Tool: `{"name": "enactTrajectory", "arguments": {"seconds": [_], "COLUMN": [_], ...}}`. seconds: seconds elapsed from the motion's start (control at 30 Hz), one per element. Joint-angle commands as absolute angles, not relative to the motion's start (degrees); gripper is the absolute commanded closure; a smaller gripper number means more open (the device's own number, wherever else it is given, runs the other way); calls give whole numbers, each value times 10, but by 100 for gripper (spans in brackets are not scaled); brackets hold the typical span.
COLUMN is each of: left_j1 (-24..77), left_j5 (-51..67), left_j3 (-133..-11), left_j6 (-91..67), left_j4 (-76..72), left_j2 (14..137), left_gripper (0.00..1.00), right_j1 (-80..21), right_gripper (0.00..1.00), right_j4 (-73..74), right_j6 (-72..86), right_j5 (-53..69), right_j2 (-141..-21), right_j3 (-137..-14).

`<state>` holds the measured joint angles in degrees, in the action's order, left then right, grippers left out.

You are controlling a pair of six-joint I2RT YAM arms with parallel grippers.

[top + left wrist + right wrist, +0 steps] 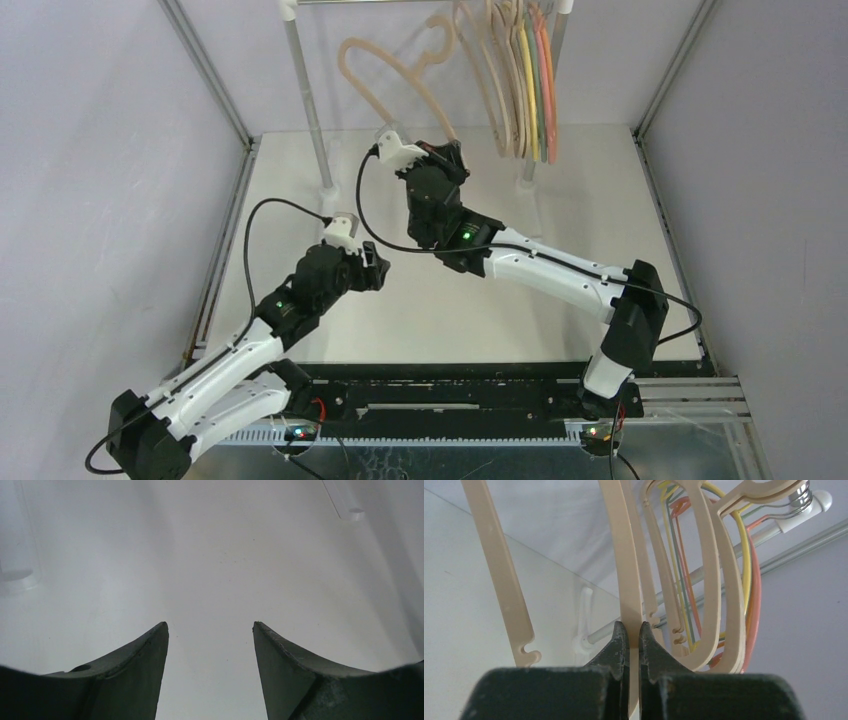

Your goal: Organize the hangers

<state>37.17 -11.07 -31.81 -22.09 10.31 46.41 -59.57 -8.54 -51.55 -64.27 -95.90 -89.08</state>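
Observation:
My right gripper (443, 152) is shut on a thick beige hanger (372, 88) and holds it tilted up, left of the other hangers. In the right wrist view the jaws (633, 628) pinch one flat bar of that hanger (626, 555); its other notched arm (499, 570) shows at the left. Several hangers (522, 85) hang bunched at the right end of the rail: thick beige ones (719, 580) and thin yellow (746, 565), green (684, 590) and pink-orange (756, 610) ones. My left gripper (375, 265) is open and empty above the bare table (210, 625).
The white-and-metal rail frame stands at the back, with a left post (308, 100), a right post (535, 160) and the rail (794, 520) on top. Post feet show in the left wrist view (20, 575). Grey walls close in both sides.

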Motion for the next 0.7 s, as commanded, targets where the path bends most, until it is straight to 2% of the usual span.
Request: {"name": "enactTrajectory", "arguments": {"seconds": [0.0,0.33,0.67], "left_j1": [376,376,376], "left_j5": [-94,-92,-90], "left_j3": [-318,-319,-318], "left_j6": [-225,-221,-221], "left_j4": [61,52,49], "left_j2": [483,502,504], "left_gripper": [33,32,32], "right_j1": [-591,-593,-561], "right_gripper": [100,100,100], "right_j4": [-180,-258,-213], "right_j6": [-598,-668,-648], "right_j5": [-658,-665,-636], "right_j2": [-928,-924,-967], "right_j3": [-896,-897,-973]}}
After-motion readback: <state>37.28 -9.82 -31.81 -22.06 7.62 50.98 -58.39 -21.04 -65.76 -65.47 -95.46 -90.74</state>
